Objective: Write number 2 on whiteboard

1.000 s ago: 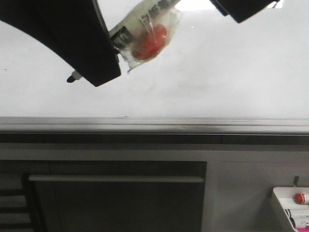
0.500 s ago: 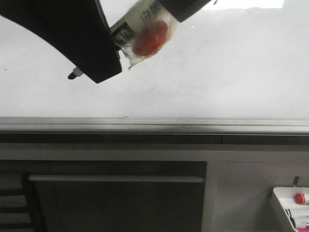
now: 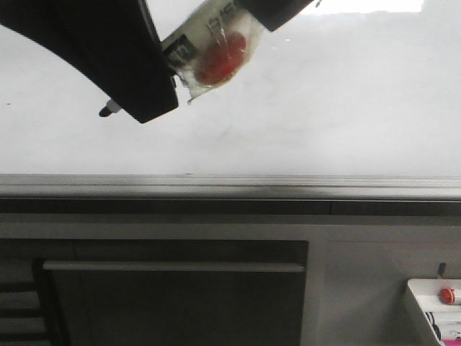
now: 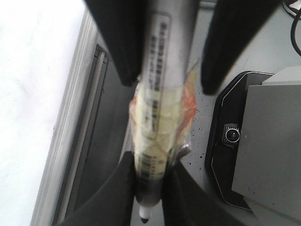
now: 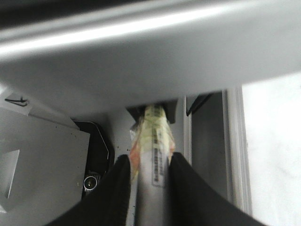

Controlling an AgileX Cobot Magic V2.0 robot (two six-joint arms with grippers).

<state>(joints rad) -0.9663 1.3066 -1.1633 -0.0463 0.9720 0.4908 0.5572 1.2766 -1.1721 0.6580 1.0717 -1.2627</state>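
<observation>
Front view, nearest the camera: small white tray (image 3: 425,306) at bottom right, cut off by the frame edge, w/ a red-capped item (image 3: 449,295) in it; label print there too small to read. Behind it a dark cabinet front (image 3: 173,295), then the grey bottom rail (image 3: 230,186) of the whiteboard (image 3: 346,108).

Left gripper (image 3: 137,108) is a big dark shape at upper left, mostly cut off by the frame. Its fingers (image 4: 123,188) are closed tight on a marker (image 4: 160,117), the dark tip (image 3: 106,111) poking out past them, over the board surface; can't tell if the tip touches.

Right gripper (image 5: 149,172) enters from the top edge, body out of frame. Its fingers (image 5: 116,181) are pinched on the same marker's other end.

Marker barrel is wrapped in clear, yellowish tape (image 4: 162,136) w/ a red-orange patch (image 3: 220,63) under it. Printed label w/ barcode-like marks runs along the barrel; blurred, not legible.

Board itself: glossy white, faint grey smears near center. No clear number 2 can be made out on the visible part; much of the upper left is hidden by the left arm.
</observation>
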